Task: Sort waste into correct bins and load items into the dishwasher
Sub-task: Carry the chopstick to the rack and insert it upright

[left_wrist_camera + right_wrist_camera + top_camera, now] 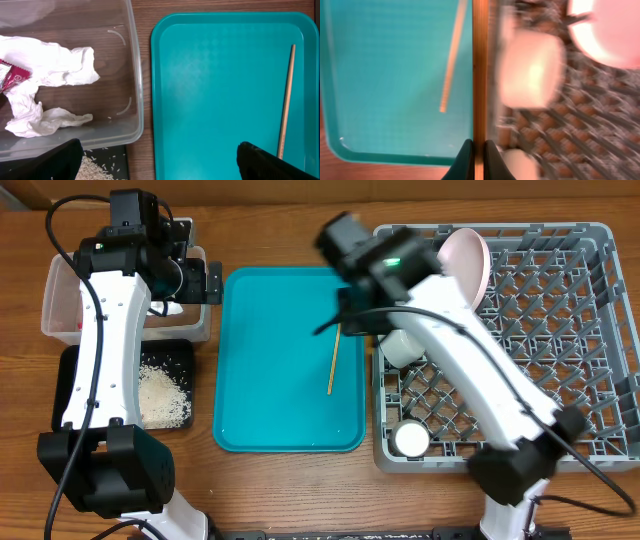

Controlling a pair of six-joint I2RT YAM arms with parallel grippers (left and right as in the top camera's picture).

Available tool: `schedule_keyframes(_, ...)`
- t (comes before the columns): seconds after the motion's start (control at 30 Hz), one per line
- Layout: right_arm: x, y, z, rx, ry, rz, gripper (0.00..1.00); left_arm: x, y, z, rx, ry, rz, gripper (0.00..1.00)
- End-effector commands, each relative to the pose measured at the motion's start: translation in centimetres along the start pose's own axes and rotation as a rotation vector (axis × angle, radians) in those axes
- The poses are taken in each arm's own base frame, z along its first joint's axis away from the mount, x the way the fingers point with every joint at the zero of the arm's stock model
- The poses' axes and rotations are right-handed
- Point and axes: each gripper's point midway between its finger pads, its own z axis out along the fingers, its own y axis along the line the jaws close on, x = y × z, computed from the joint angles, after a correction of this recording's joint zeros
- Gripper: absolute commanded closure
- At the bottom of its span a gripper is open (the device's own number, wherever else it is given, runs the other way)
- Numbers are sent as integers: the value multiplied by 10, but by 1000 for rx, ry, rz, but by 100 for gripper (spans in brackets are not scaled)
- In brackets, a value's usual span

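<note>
Your right gripper (479,148) was clenched on one chopstick (480,65), its length running 12 to 6; the dish rack (602,131) lay at its 3 o'clock, nearer that arm; your left gripper (157,152) hung released above the clear tub (136,75).

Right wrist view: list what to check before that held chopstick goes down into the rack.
1. Right gripper shut on held chopstick: ok.
2. Drop spot in the grey rack: cannot tell, wrist view blurred.
3. Left gripper open, empty, away from the rack: ok.
4. Second chopstick loaded: not ok, lies on the teal tray.
5. Tissue in the clear tub: ok.
</note>
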Motion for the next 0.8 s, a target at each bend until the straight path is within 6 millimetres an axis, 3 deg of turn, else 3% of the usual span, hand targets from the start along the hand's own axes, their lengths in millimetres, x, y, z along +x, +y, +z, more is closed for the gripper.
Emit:
schedule_keyframes(0.0,-11,-35,-2,38,-3,18,96,-9,1,-13,-9,-42,-2,0)
schedule_keyframes(0.27,-1,-100,38,127,154,5,96,-9,1,-13,-9,-42,-2,0)
schedule_keyframes(0.4,8,-121,51,131,221,22,95,-9,1,-13,-9,-42,-2,0)
schedule_keyframes(0.5,7,-134,54,137,232,60,80,-9,1,-13,-9,-42,-2,0)
schedule_keyframes(0.57,7,-138,54,138,233,70,45,-9,1,-13,-9,-42,-2,0)
schedule_keyframes(0.6,7,-137,54,134,234,71,38,-9,1,-13,-9,-42,-2,0)
schedule_keyframes(0.77,5,-126,53,86,229,63,35,-9,1,-13,-9,-42,-2,0)
